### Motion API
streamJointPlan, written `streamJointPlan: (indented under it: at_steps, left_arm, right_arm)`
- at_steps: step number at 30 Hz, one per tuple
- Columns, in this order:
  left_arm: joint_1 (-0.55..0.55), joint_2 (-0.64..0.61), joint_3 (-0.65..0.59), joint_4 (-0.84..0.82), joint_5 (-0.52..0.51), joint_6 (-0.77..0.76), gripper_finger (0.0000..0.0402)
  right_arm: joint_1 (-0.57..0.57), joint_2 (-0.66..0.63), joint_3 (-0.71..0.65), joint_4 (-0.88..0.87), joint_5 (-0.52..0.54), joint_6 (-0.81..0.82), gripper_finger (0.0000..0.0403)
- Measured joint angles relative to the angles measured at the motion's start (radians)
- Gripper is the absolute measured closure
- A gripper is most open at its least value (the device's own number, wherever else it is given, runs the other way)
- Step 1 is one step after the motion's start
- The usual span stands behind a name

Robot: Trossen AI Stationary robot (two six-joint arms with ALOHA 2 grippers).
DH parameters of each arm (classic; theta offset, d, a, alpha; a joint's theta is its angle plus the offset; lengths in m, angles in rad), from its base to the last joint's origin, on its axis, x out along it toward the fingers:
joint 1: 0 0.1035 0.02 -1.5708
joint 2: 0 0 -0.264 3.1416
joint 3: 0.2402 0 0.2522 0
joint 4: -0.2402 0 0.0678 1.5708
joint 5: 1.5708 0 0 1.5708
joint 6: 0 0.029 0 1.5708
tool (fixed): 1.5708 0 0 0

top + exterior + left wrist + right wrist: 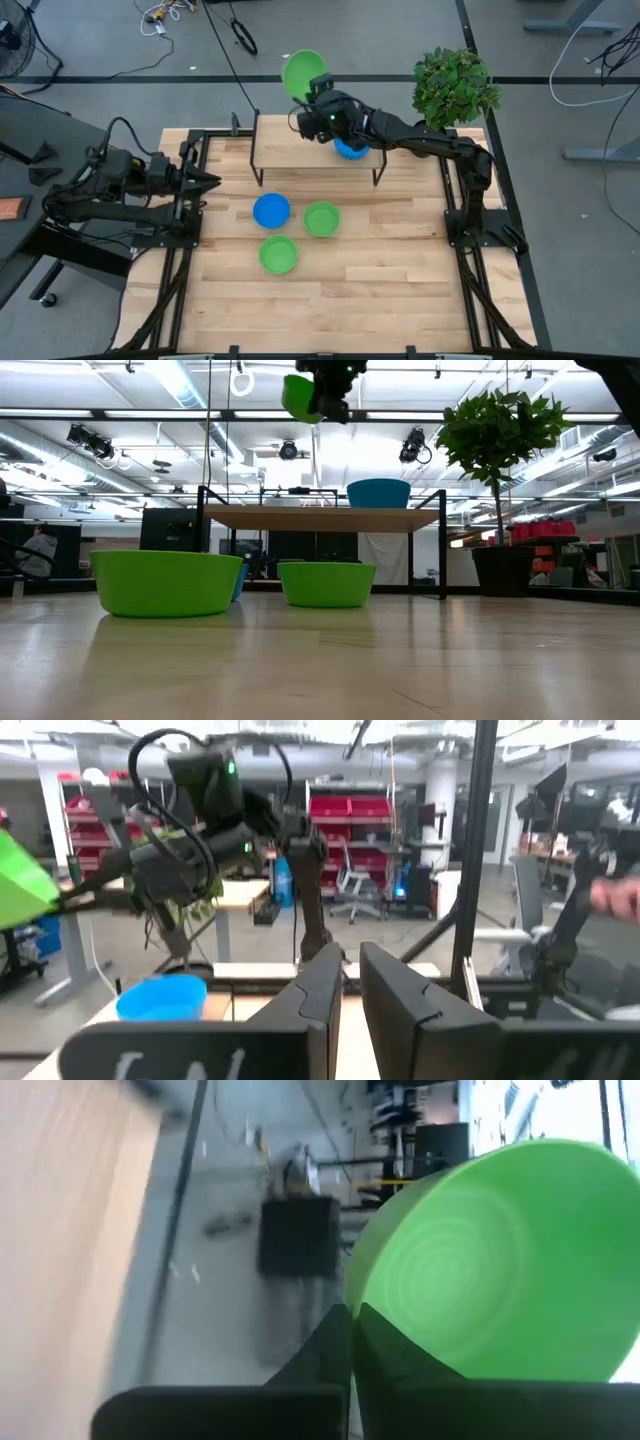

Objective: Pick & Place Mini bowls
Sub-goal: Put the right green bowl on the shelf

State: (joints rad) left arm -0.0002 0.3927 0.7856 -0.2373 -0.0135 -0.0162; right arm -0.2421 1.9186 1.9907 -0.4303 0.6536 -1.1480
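My right gripper is high over the far edge of the wooden shelf, shut on a green mini bowl, which also shows at the top of the low view. A blue bowl sits on the shelf by its base. A blue bowl and two green bowls rest on the table in front of the shelf. My left gripper waits slightly open at the table's left side, touching nothing. My right gripper pinches the green bowl's rim between its two fingers. The bowl is lifted clear of the shelf and the table. It is tilted, with its hollow inside facing the wrist camera.
A potted plant stands at the table's far right corner, next to the right arm. The shelf stands on thin black legs across the far part of the table. The near half of the table is bare wood.
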Motion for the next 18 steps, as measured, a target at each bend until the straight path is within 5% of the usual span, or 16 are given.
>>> streamJointPlan:
  at_steps: [10,18]
  left_arm:
    - [0.0,0.0,0.0,0.153,-0.057,0.002,0.0353]
    - [0.0,0.0,0.0,0.182,-0.146,0.0,0.0353]
  right_arm:
    - [-0.026,0.0,0.0,0.082,-0.212,0.682,0.0402]
    - [-0.029,0.0,0.0,0.107,-0.351,0.833,0.0402]
